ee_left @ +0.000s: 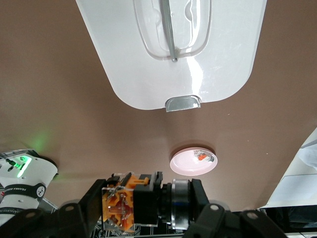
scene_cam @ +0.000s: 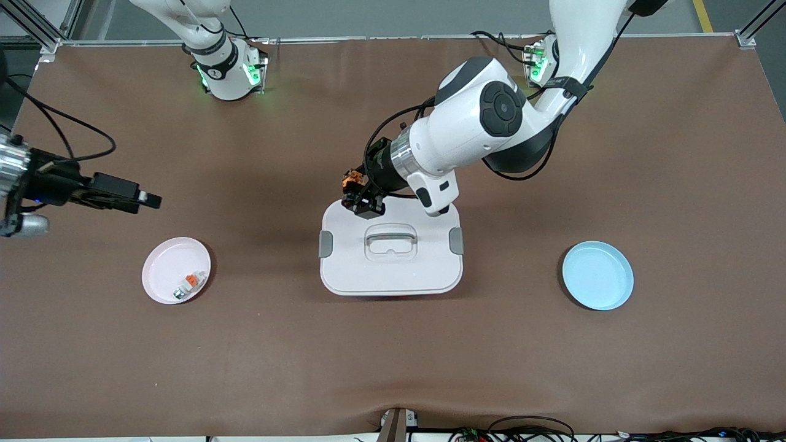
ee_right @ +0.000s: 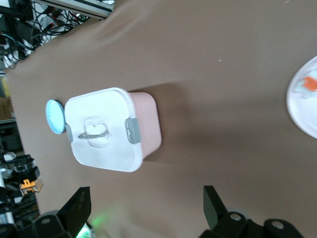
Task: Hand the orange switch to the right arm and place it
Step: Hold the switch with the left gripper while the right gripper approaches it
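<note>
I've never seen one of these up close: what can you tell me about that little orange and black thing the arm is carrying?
It is the orange switch: a small stubby part with a black, ringed cylindrical body and an orange block with clear plastic at one end. It lies sideways, clamped in the shut left pincer, which holds it in the air over the edge of the lidded pink box nearest the robots' bases. Only the pincer's fingers touch it.

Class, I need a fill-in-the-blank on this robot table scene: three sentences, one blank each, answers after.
1. The left claw is shut on the orange ____.
2. The right claw moves with jaws ____.
3. The white-and-grey piece lies in the ____ plate, while the blue plate lies toward the left arm's end of the table.

Missing words: switch; open; pink
</note>
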Controlling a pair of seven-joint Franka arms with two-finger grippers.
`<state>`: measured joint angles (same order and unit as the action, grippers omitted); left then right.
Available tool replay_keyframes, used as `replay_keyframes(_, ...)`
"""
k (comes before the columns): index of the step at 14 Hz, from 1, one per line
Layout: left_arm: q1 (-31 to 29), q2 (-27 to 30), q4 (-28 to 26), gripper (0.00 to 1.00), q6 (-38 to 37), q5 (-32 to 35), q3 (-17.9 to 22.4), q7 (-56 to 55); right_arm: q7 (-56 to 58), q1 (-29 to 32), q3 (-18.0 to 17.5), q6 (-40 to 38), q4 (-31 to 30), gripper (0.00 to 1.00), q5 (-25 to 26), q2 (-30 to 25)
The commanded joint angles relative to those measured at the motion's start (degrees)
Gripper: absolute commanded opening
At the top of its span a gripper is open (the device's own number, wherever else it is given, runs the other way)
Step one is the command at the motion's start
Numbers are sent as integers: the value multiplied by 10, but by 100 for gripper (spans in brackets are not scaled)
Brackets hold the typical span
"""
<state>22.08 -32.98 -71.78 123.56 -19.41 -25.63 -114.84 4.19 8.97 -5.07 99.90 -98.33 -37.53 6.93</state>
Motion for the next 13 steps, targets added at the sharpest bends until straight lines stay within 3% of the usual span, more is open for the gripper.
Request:
replay_keyframes(1,-2,12,-1,0,-11,-12,3,-6,6,-35,-1,62,-77,100,-55,-28)
replay_keyframes(3,-2,15,-1,0,-11,-12,5,-6,-3,-75,-1,125,-126,100,-97,-49)
replay_keyframes(6,-1,16,-1,0,-11,-12,6,-6,-26,-118,-1,145,-138,100,-184,-53)
replay_keyframes(13,-1,15,-1,0,-10,-12,7,-12,-92,-205,-3,219,-137,100,-198,-62)
